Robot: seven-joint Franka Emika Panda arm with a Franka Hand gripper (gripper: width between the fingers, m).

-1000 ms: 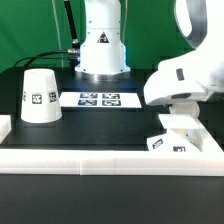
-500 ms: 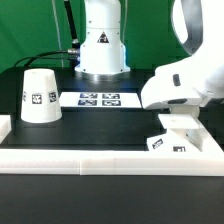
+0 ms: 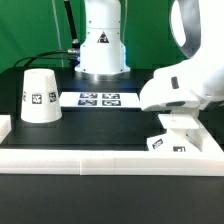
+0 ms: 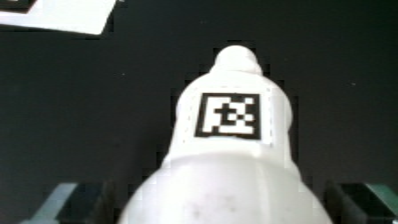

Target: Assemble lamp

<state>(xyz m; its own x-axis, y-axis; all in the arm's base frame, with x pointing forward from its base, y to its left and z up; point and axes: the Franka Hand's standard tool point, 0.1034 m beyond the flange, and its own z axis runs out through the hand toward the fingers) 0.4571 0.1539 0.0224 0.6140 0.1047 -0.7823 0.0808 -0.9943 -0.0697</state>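
Observation:
In the wrist view the white bulb (image 4: 228,150) fills the picture. Its ball sits between my gripper's (image 4: 214,205) two dark fingers (image 4: 71,200) and its tagged neck points away from the camera, over the black table. The gripper looks shut on the bulb. In the exterior view the white hand (image 3: 180,88) hangs behind the blocky square base (image 3: 172,136) at the exterior view's right and hides the bulb. The cone shade (image 3: 38,97) stands wide end down at the exterior view's left, far from the gripper.
The marker board (image 3: 98,98) lies flat in front of the robot's pedestal (image 3: 102,50). A long white border rail (image 3: 100,158) runs along the front, with a side piece (image 3: 6,126) at the exterior view's left. A white tagged corner (image 4: 54,12) shows in the wrist view.
The hand has shifted slightly toward the exterior view's left behind the base. The shade, base and marker board have not moved.

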